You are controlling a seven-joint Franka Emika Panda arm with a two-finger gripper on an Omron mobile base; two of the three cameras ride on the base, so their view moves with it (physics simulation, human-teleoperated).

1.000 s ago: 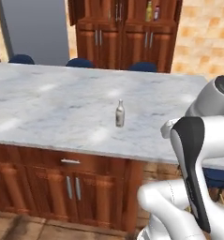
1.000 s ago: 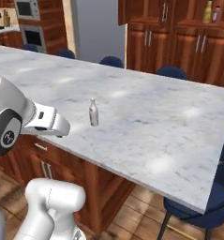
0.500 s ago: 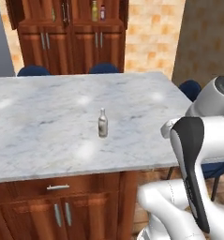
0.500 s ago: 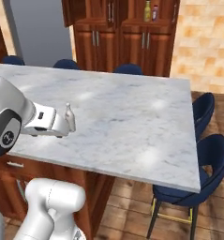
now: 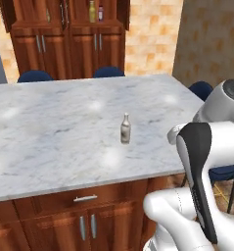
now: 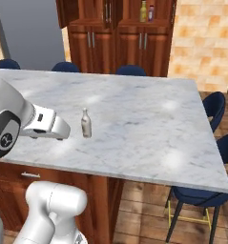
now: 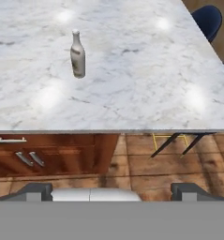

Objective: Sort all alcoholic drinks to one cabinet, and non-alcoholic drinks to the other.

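Whitish glass bottle (image 5: 125, 128) stands alone on the marble counter (image 5: 50, 132); gripper (image 7: 111, 190) hangs short, jaws released, empty; next: reach and grasp it.

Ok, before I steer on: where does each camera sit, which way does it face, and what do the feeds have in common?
Left base view: behind the arm on its left, facing over the marble counter toward the wooden cabinet; white arm at lower right.
Right base view: behind on the right, same direction; arm at lower left, blue stools on the right.
Hand view: on the hand, above counter height, looking down across the counter edge; open pincer at the bottom.
Shared: all three show the small whitish bottle upright on the counter.
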